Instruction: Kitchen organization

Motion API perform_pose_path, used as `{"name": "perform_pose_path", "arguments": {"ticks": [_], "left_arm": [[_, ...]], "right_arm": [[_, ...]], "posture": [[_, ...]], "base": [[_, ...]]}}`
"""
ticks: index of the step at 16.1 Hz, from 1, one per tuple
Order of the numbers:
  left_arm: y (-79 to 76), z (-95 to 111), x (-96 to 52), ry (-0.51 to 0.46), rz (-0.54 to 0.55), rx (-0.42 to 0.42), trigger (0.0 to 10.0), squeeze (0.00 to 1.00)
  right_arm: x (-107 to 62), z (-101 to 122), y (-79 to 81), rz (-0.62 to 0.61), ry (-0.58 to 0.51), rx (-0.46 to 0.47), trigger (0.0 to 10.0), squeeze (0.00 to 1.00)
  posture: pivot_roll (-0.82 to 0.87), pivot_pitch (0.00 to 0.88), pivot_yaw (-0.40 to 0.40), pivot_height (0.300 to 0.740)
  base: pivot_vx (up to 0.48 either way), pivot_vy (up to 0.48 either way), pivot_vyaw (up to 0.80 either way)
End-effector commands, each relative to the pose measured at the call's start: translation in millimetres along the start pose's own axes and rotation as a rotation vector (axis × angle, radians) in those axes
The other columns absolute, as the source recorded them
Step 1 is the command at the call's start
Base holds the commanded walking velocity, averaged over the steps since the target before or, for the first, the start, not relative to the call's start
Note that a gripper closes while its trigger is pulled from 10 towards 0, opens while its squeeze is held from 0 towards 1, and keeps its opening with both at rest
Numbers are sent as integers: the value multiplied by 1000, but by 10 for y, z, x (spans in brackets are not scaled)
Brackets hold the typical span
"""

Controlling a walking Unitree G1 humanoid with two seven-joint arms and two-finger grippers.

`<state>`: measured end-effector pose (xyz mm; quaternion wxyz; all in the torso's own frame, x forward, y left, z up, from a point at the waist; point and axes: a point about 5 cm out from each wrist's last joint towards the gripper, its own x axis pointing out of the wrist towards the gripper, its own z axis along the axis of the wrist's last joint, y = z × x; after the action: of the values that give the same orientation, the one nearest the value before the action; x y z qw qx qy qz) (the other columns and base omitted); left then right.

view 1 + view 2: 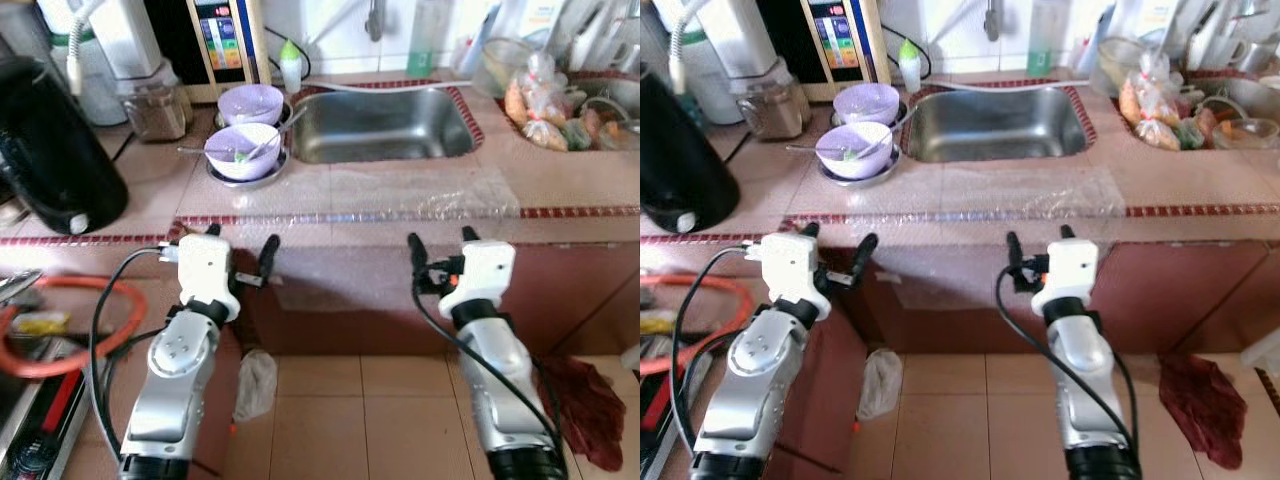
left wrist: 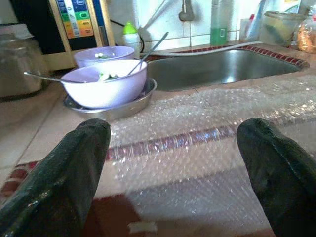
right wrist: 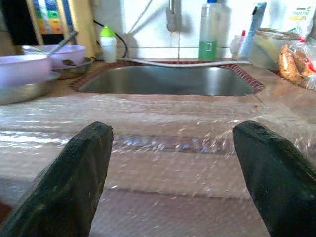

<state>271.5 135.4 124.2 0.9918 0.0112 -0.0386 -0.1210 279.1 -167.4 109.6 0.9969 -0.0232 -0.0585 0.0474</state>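
Two lavender bowls stand on metal plates left of the steel sink (image 1: 380, 125): the near bowl (image 1: 243, 150) holds spoons and green scraps, and the far bowl (image 1: 251, 102) sits behind it. A clear bubble-wrap sheet (image 1: 400, 200) lies over the tiled counter's front edge. My left gripper (image 1: 240, 245) is open just before that edge, below the near bowl (image 2: 106, 84). My right gripper (image 1: 442, 245) is open too, level with the sink's right part (image 3: 168, 79). Neither holds anything.
A black appliance (image 1: 50, 150), a glass jar (image 1: 155, 105) and a water purifier (image 1: 215, 40) stand at the back left. Bagged food (image 1: 545, 110) lies right of the sink. An orange hose (image 1: 70, 330), a white bag (image 1: 257, 385) and a red cloth (image 1: 590, 410) lie lower down.
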Motion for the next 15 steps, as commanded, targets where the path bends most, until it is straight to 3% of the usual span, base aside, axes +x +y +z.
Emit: {"name": "perform_pose_path", "arguments": {"ticks": [1, 7, 10, 11, 15], "left_arm": [[39, 21, 7, -5, 5, 11, 10000, 0], [36, 32, -19, -15, 40, 0, 10000, 0], [38, 10, -128, -8, 85, 0, 10000, 0], [65, -41, -208, 9, 138, -13, 10000, 0], [108, -65, -270, 21, 183, 2, 10000, 0]], "right_arm": [[4, -4, 49, 18, 2, 6, 10000, 0], [16, -15, 94, 57, 10, -24, 10000, 0], [39, -54, 220, 122, 35, -8, 10000, 0], [90, -36, 323, 197, 34, -12, 10000, 0], [178, -25, 403, 234, 27, -19, 10000, 0]], "posture": [[-22, 0, 74, 740], [11, 0, 24, 740], [62, 0, -38, 740], [96, 0, -82, 740], [112, 0, -81, 740]], "base": [[458, 0, 0], [417, -124, 0], [0, 0, 0], [0, 0, 0], [0, 0, 0]]}}
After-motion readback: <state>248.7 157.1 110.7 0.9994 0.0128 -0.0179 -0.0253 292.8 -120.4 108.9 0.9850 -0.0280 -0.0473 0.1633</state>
